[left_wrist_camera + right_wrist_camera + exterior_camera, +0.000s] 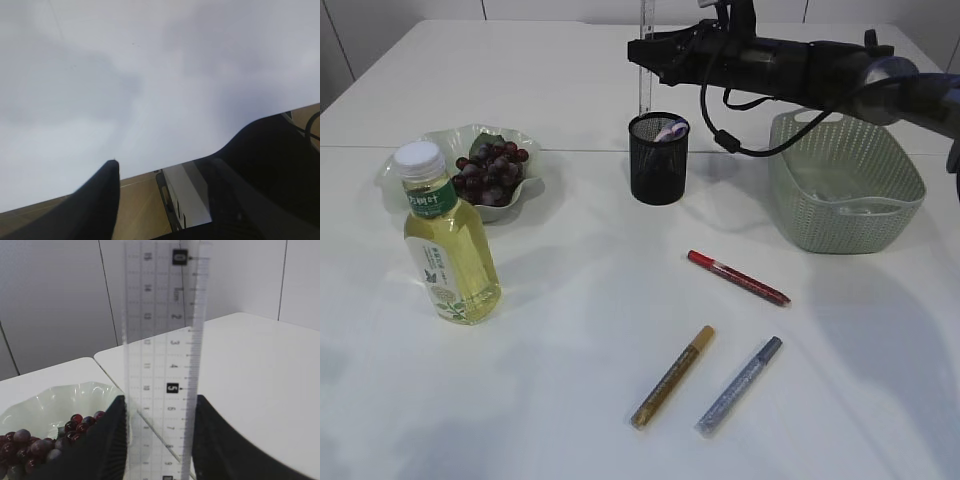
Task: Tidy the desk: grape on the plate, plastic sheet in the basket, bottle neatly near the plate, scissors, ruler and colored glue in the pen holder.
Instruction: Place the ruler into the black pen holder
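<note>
The clear ruler (162, 360) stands upright, long axis vertical, clamped across its width between the right gripper's (160, 440) partly closed jaws, directly above the black pen holder (658, 158); lowering it straight down looks enough. The right arm is nearest.

1. Clear ruler (162, 360) with black numerals, between the black right gripper (160, 440) fingers.
2. Black mesh pen holder (658, 158) below it.
3. Dark red grapes (492, 172) on a pale green plate (448, 140).
4. Red (738, 277), gold (672, 377) and silver (739, 384) glitter glue pens.
5. Grey-green basket (847, 190).
6. Yellow-tea bottle (447, 240), white cap, green label.
</note>
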You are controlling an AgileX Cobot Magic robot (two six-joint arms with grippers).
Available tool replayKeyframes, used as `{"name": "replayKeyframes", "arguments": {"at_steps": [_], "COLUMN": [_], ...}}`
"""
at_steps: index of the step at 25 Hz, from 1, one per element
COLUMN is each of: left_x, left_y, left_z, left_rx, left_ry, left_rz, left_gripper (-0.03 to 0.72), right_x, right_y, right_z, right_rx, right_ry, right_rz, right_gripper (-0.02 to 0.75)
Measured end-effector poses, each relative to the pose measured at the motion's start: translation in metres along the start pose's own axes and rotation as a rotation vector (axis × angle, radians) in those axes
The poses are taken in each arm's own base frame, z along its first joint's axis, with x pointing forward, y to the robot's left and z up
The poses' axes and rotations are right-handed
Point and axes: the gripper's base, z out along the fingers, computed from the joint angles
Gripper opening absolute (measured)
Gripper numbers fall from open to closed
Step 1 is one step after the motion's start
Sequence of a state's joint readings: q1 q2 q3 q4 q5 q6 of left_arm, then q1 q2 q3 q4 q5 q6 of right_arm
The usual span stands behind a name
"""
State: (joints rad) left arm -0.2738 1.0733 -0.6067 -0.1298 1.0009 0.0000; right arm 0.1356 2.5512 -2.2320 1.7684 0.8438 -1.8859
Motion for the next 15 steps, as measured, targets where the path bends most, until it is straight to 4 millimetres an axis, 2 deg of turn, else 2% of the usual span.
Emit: {"name": "replayKeyframes", "arguments": {"at_steps": [7,12,15], "left_x": [0.0,0.0,0.0], "left_y": [0.0,0.0,0.0], "left_z": [0.0,0.0,0.0], "left_rx": [0.0,0.0,0.0], "left_ry": [0.001,0.001,0.001], "left_rz": [0.0,0.0,0.0], "left_gripper": [0.415,0.415,0.415], "right_x": [0.019,0.024,0.024], "right_y": [-0.003,-0.003,-0.003], "right_z": [0.005,0.005,0.004], "right_rx": [0.055,0.053,0.052], "right_ry": [0.061,0.115,0.123], "right_rz": [-0.006,-0.043,-0.018], "right_gripper": [0.31,0.314,0.346]}}
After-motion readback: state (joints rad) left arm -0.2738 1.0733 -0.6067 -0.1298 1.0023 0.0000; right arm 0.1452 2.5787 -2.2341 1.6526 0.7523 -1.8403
